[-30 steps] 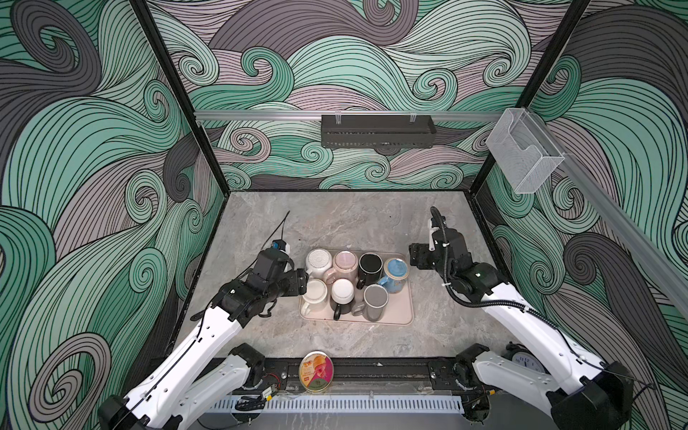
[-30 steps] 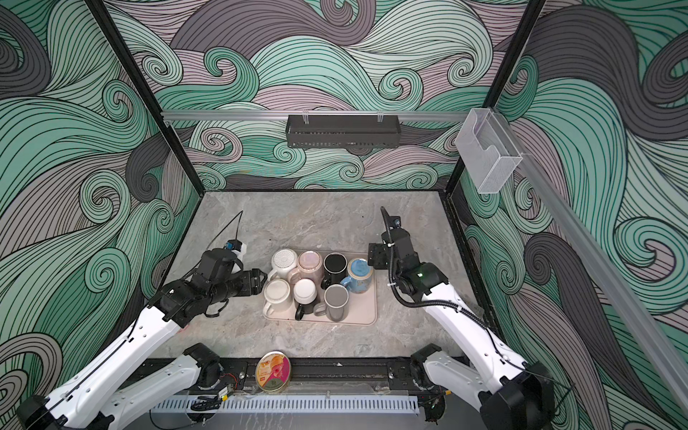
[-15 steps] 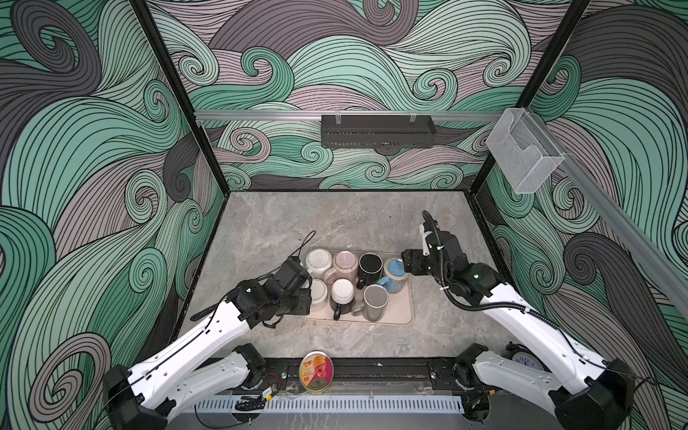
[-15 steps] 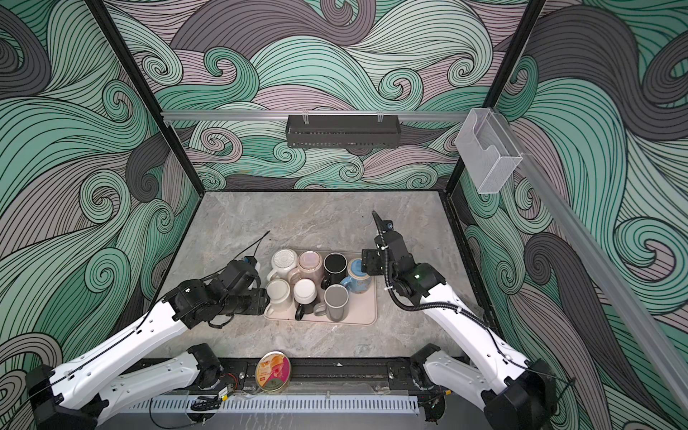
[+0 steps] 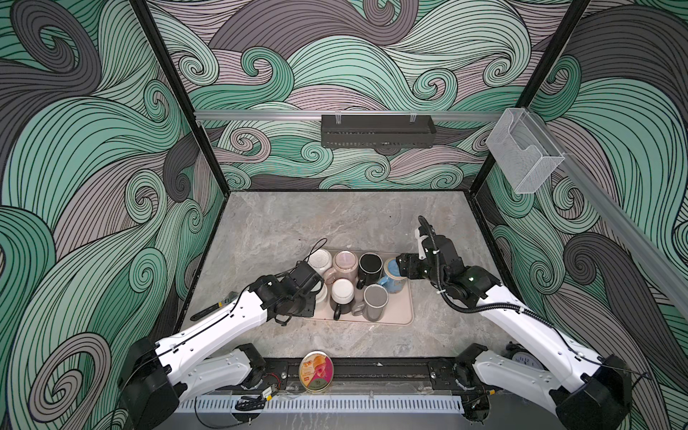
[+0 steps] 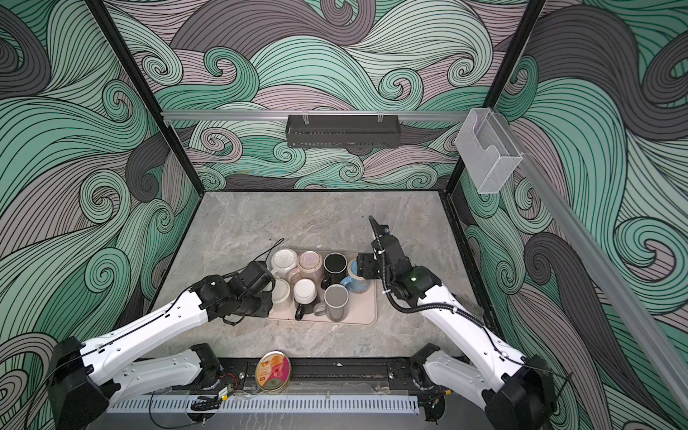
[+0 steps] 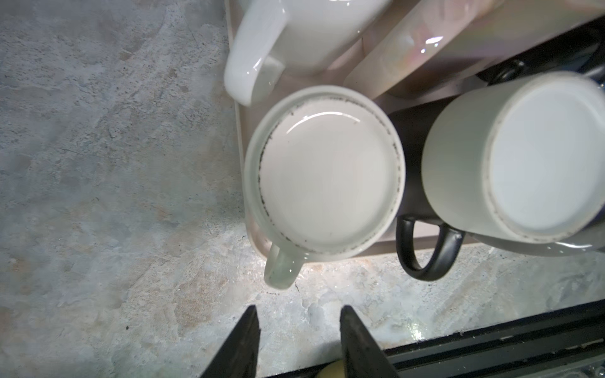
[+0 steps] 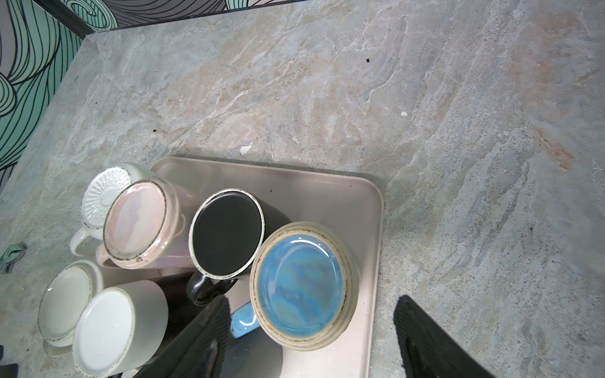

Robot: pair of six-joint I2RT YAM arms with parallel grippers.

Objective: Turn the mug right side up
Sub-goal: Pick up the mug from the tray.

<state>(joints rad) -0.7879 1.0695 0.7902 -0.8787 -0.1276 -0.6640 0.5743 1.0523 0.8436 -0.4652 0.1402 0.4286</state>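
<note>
Jaws apart on both sides; upside-down mugs [image 5: 342,290] in beige tray [image 5: 401,307].

Walls [image 5: 93,149] carry swirling waves in green, grey and mauve, joined by black posts [image 5: 179,96]. A silver rail [image 5: 260,114] crosses the back wall, a black shelf [image 5: 376,131] hung from it; a clear holder [image 5: 521,156] hangs on a side wall. The worktop [image 5: 335,223] is grey marbled stone, evenly lit.

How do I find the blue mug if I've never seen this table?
Look at the beige tray in the middle of the grey table. In its back row, farthest to the robot's right, sits the blue mug, upside down. It is the only blue one.
</note>
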